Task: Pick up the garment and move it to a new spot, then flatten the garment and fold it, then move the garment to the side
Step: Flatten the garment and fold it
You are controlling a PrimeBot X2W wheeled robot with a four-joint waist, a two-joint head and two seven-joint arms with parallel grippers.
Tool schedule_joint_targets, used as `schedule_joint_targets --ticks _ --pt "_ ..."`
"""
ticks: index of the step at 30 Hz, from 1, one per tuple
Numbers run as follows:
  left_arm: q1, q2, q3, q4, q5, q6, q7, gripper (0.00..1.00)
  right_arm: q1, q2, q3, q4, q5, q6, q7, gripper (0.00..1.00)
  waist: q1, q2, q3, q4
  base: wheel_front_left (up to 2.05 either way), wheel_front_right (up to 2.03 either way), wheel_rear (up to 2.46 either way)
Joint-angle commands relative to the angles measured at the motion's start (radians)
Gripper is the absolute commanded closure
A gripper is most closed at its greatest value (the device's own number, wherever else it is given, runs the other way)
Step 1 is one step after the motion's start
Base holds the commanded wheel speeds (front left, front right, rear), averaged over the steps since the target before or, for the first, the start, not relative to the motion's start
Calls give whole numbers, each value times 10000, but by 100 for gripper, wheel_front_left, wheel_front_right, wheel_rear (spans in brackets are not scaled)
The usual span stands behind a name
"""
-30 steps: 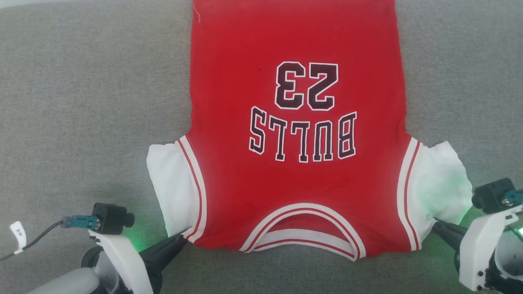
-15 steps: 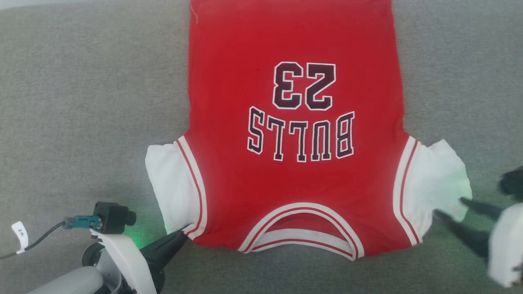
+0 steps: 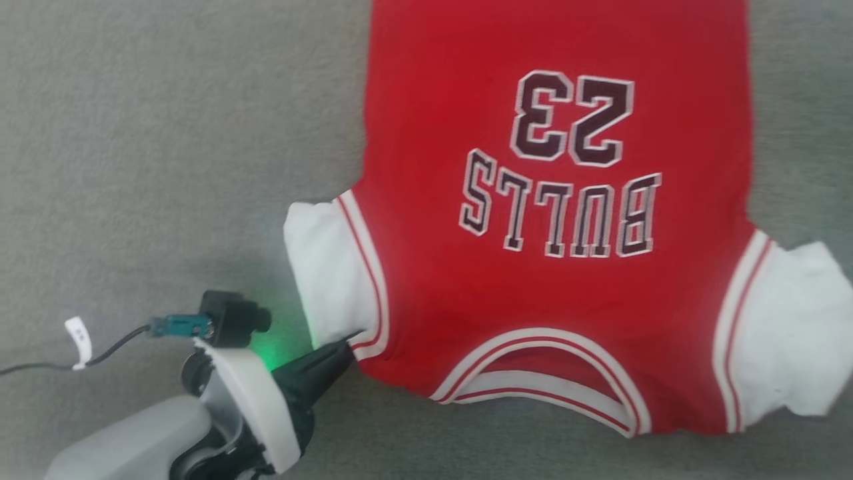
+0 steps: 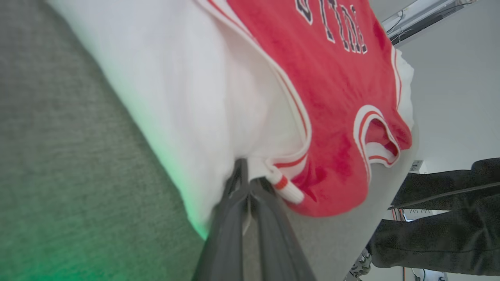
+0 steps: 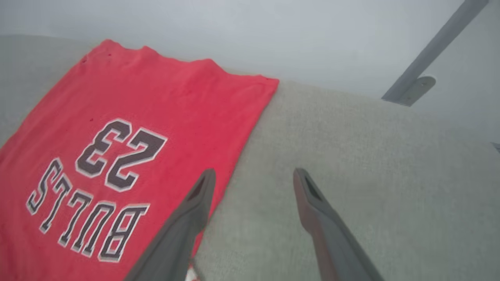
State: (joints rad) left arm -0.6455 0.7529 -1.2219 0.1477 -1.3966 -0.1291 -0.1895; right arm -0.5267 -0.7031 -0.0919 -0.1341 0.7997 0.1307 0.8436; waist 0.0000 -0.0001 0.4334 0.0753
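Observation:
The garment [image 3: 460,293], a red jersey with white sleeves, lies flat on the grey table, collar toward me, its "BULLS 23" print upside down. At the lower left, my left gripper [image 3: 345,348] is shut on the jersey's near left shoulder corner. The left wrist view shows those fingers [image 4: 245,175] pressed together at the white sleeve [image 4: 187,89] and striped trim. In the right wrist view my right gripper [image 5: 254,175] is open and holds nothing. It hovers above the right side edge of the red cloth [image 5: 156,101].
Grey felt covers the table [image 3: 166,167], with bare surface left of the jersey and to its right [image 5: 351,156]. A pale wall and a metal bracket [image 5: 414,86] lie beyond the far edge. A person in dark clothing [image 4: 437,218] stands beside the table.
My right gripper has opened, let go of the right sleeve and lifted out of the head view. The head camera has turned, so the jersey sits further right. The left grip is unchanged.

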Motion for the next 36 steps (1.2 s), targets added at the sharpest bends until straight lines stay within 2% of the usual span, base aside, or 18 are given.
schedule_joint_targets --ticks 1,6,14,21,27,28,29,30,36 --pt "-221 -355 -43 174 115 23 113 100 -823 107 263 667 -451 0 115 0 0 1 475 501 0 0 0" --pt "-599 -720 -93 370 243 33 247 100 -3580 333 1079 3245 -1906 0 565 0 0 1 1076 1219 0 0 0" --pt "-976 -1210 -309 376 357 92 241 100 -6643 511 1112 6581 -3771 0 1322 0 0 1 2038 2031 0 0 0" --pt "-1252 -1450 -476 512 384 132 123 100 -7801 837 1332 7924 -4440 0 2001 0 0 1 2633 2233 0 0 0" --pt "-1431 -1675 -555 632 293 173 107 100 -7786 1133 1436 8573 -4442 2 2547 2 0 1 2711 2227 0 0 0" --pt "-1474 -1691 -570 650 277 173 96 100 -7756 1162 1495 8597 -4407 2 2605 27 0 1 2723 2212 0 0 0" --pt "-1510 -1701 -581 667 261 173 81 100 -7755 1168 1525 8616 -4385 2 2605 73 0 1 2731 2197 0 0 0" --pt "-1548 -1708 -587 679 259 173 64 100 -7767 1155 1536 8632 -4365 2 2579 100 0 1 2734 2179 0 0 0" --pt "-1613 -1508 -547 791 110 173 -224 100 -7825 1186 1627 8376 -4075 0 1947 100 0 1 2397 1896 0 0 0"
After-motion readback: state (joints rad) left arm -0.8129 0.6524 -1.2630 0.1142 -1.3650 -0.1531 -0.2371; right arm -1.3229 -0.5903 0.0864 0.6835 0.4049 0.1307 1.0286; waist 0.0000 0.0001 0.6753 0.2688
